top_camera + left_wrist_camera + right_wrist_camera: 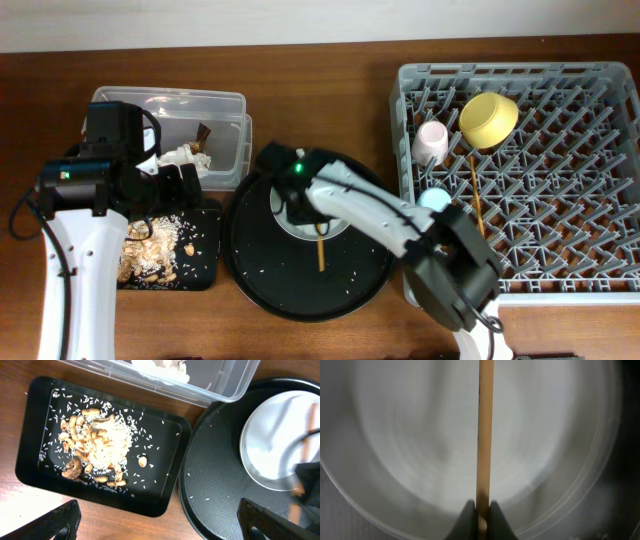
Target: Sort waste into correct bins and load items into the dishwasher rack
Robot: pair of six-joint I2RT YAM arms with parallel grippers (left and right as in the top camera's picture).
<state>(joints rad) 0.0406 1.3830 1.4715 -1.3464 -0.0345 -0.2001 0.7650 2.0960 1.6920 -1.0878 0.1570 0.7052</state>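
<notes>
We log right gripper pinching a chopstick over the plate, likely for the dishwasher rack; left gripper wide, empty.

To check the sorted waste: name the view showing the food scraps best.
Left wrist: the food scraps lie close, unobstructed in the shallow black tray. Overhead shows them small. Right wrist shows none.
</notes>
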